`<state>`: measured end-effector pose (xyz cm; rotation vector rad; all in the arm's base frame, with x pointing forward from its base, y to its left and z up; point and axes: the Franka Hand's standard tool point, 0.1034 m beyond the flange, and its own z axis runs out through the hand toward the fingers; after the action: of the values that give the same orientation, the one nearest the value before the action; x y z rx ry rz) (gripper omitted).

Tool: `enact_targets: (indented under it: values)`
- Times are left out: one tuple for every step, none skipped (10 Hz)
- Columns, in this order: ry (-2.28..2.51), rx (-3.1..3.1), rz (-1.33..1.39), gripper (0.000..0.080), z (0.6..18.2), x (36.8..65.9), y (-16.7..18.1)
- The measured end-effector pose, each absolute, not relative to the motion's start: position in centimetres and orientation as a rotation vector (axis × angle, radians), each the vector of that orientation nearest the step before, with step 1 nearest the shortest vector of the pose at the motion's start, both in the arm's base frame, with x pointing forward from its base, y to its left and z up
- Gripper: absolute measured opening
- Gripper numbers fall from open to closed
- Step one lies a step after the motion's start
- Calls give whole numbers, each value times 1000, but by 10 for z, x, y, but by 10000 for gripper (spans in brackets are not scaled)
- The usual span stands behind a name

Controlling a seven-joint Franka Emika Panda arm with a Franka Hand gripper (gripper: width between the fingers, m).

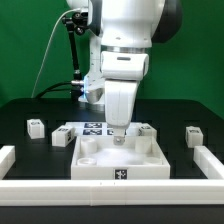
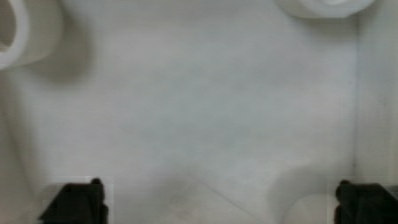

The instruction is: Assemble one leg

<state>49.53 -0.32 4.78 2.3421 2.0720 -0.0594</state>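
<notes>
The gripper (image 1: 120, 137) is held low over the large white tray (image 1: 145, 160), its fingers (image 2: 75, 203) spread wide, with only white surface seen between them. A leg (image 1: 35, 127) is stood on the black table (image 1: 15, 120) at the exterior view's left, well apart from the gripper. A second leg (image 1: 192, 135) is seen at the right.

A large white recessed tray-like piece (image 1: 100, 165) lay on the black table (image 1: 40, 150) — the marker board (image 1: 93, 128) just behind it, a low white rail (image 1: 50, 190) along the near edge — and a green backdrop (image 1: 30, 40) stood behind.
</notes>
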Motion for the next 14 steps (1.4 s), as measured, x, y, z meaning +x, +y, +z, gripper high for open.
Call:
enact_targets:
  values:
    - [2104, 2330, -74, 650, 45, 476, -4]
    - [2135, 2317, -87, 650, 41, 461, -3]
    - [2146, 2312, -76, 650, 34, 449, -1]
    - [2160, 2318, -93, 650, 26, 438, -2]
    - [2159, 2326, -93, 650, 20, 436, -4]
    - [2162, 2327, -98, 650, 17, 437, -4]
    - [2158, 2324, -89, 650, 17, 444, -5]
    - [2153, 2321, -79, 650, 20, 448, -5]
    - [2142, 2328, -76, 650, 21, 449, -5]
    - [2143, 2329, -78, 528, 20, 448, -5]
    - [2143, 2329, -78, 380, 20, 448, -5]
    - [2143, 2329, -78, 380, 20, 448, -5]
    - [2143, 2329, -79, 203, 20, 448, -5]
    - [2143, 2329, -79, 203, 20, 448, -5]
